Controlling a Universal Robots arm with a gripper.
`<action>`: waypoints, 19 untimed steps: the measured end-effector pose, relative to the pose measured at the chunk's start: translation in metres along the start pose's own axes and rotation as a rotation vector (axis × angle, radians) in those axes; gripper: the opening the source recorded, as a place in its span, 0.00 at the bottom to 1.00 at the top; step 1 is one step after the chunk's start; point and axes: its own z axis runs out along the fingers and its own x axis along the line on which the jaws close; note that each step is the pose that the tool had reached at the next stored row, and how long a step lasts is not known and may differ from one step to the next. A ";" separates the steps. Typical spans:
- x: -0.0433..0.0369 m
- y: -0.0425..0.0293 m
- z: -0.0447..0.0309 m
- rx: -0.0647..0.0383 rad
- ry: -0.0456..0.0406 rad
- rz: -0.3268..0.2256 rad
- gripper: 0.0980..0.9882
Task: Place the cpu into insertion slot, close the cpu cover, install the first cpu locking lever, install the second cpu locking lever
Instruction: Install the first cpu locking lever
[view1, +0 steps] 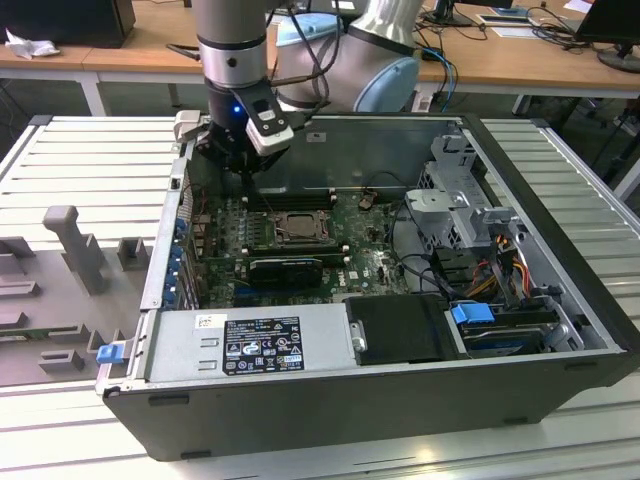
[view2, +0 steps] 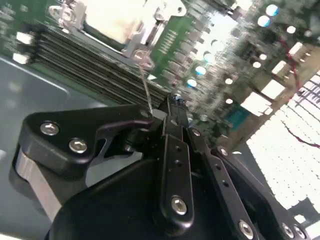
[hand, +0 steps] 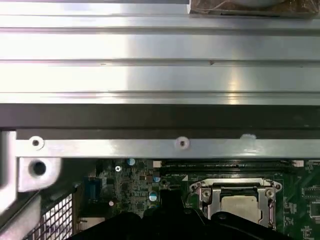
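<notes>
- We find the cpu (hand: 240, 206) seated in its socket, with the cpu cover (hand: 235, 187) lying flat around it.
- The gripper (view2: 172, 111) hangs just beside the socket, jaws together; the locking lever (view2: 145, 85) reaches its tip.
- We judge the lever thin, springy and slippery: bear on it near its free end.

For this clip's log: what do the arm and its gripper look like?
The arm is a silver-grey tube with dark bands and a pale blue joint cap; black cables run along it. A blue light glows at the wrist, beside a white camera box. The gripper is matte black, its linkage bars studded with silver screws.
</notes>
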 end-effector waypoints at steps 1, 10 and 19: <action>-0.0113 0.0005 0.0005 0.000 0.0000 0.000 0.01; -0.0452 -0.0003 0.0038 -0.063 0.0002 0.001 0.01; -0.0628 -0.0009 0.0232 -0.060 0.0007 -0.005 0.01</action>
